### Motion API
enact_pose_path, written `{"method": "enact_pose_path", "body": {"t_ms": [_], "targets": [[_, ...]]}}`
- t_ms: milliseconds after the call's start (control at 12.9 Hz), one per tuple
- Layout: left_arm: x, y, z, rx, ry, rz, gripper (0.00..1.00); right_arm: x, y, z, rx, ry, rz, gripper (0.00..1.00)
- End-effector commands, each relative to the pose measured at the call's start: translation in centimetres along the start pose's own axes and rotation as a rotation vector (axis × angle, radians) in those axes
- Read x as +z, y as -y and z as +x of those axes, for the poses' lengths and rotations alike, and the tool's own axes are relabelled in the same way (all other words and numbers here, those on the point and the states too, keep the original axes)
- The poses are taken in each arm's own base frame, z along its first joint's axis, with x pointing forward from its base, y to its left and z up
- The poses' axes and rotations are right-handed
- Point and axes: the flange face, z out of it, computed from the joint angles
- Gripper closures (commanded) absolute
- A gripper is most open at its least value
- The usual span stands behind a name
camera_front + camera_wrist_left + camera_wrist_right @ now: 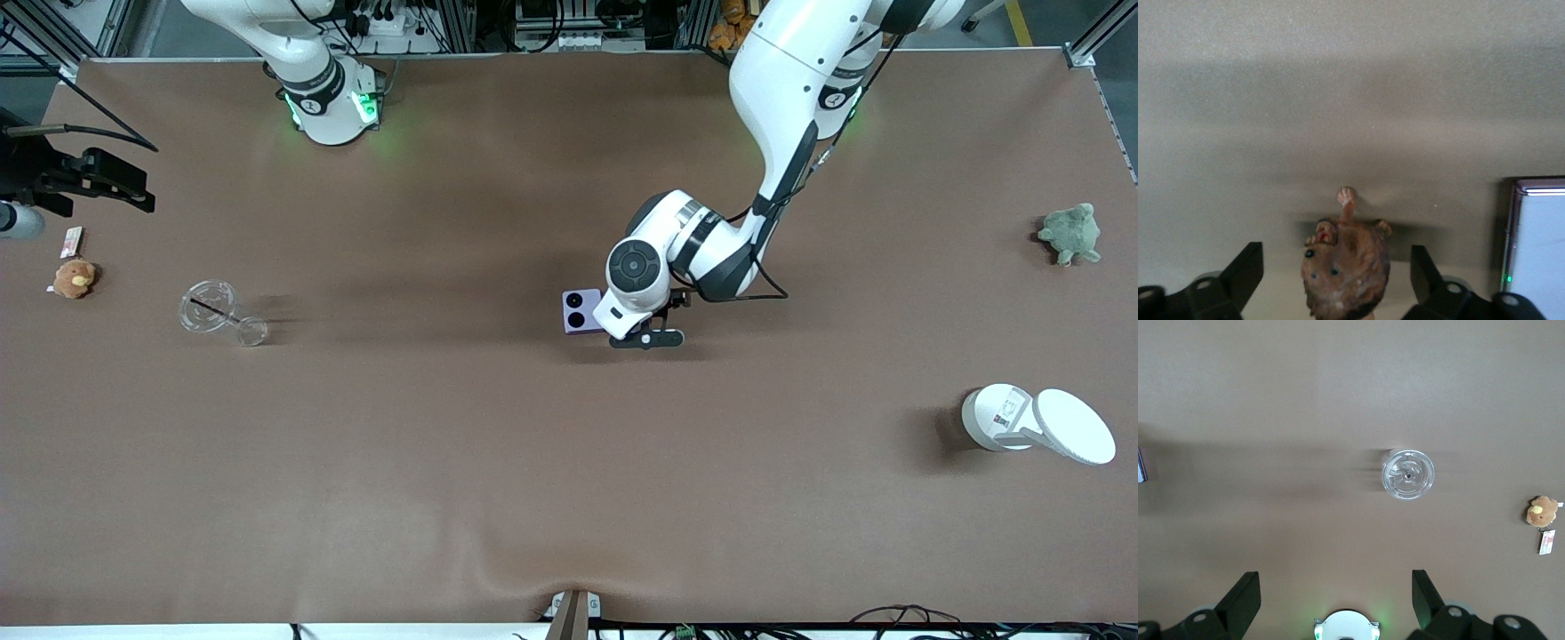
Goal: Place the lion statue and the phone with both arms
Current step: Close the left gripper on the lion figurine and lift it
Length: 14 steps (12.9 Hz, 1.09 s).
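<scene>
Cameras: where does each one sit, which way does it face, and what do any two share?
Front view: high across the table, facing both bases; only part of the left arm shows, its left tool beside the pale lavender square phone.
Left wrist view: looks down past open fingers at the small brown lion statue between them.
Right wrist view: the waiting arm's camera, high over the table, open right tool, clear glass cup below.
Shared: front and left wrist views both show the phone.

A brown table [444, 462] carries a lavender phone [582, 311] at its middle with a lion statue [1346, 270] just beside it. Toward the right arm's end lie a clear glass [213, 311] and tan plush toy [75, 278]; toward the left arm's, a green plush turtle [1070, 233] and white container [1036, 425].
</scene>
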Motion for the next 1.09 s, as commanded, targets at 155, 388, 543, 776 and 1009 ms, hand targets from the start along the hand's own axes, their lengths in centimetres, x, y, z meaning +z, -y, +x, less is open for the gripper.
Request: {"method": "enact_pose_path", "body": {"t_ms": [155, 388, 543, 776, 1009], "targets": [[-0.9, -0.3, -0.2, 0.001, -0.024, 0.015, 0.89, -0.6, 0.0, 0.2, -0.008, -0.011, 0.008, 0.00], [-2.5, 0.0, 0.3, -0.021, -0.035, 0.003, 0.89, -0.6, -0.1, 0.2, -0.006, -0.014, 0.017, 0.00], [-5.8, 3.6, 3.3, -0.076, -0.063, -0.019, 0.89, -0.2, 0.5, 0.6, -0.016, -0.008, 0.012, 0.00], [-10.0, 14.1, 10.6, -0.182, -0.072, -0.063, 0.84, 0.3, 0.2, 2.0, -0.011, -0.045, 0.022, 0.00], [-10.9, 25.3, 15.3, -0.224, -0.083, -0.097, 0.82, 2.2, 0.4, 3.7, -0.017, -0.023, 0.017, 0.00]]}}
